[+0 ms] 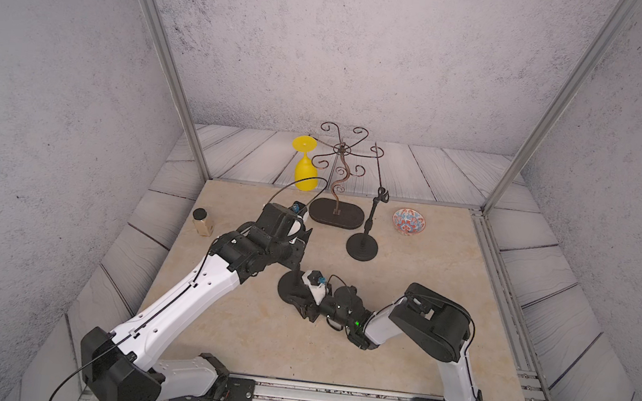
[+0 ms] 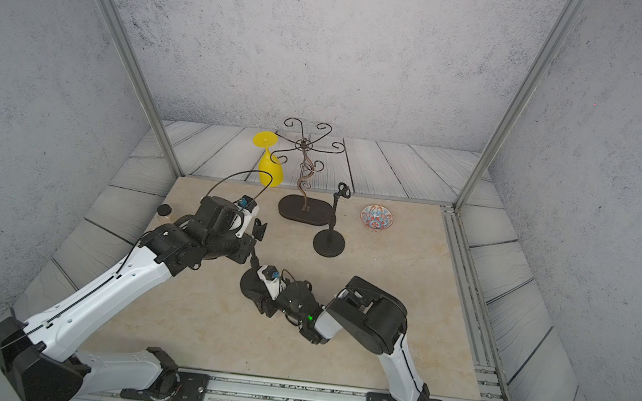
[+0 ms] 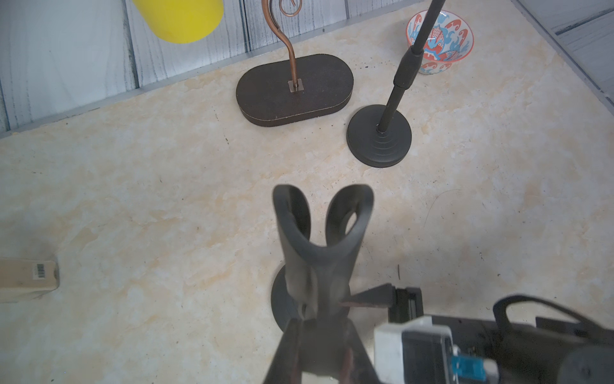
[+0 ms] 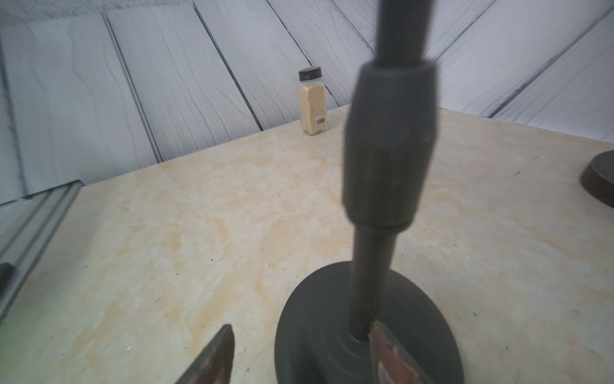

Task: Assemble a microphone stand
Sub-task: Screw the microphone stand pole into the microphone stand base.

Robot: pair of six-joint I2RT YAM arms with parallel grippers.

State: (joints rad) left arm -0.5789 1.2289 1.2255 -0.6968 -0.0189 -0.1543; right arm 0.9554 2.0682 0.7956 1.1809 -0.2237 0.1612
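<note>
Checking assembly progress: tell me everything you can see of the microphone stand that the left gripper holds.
The stand is matte black, metal by its look: a round stepped base flat on the marbled table, a thin pole with a thicker sleeve, a U-shaped clip on top. It stands about upright. The left gripper is shut just below the clip; the right gripper is open, one finger beside the pole's foot.

light: bright, even | shdws: soft | blur: mic stand (image 4: 388, 139) close-up, wrist cams | edges: bent, top views

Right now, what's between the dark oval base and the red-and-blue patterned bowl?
Both top views show the upright black microphone stand, slightly nearer the robot.
</note>
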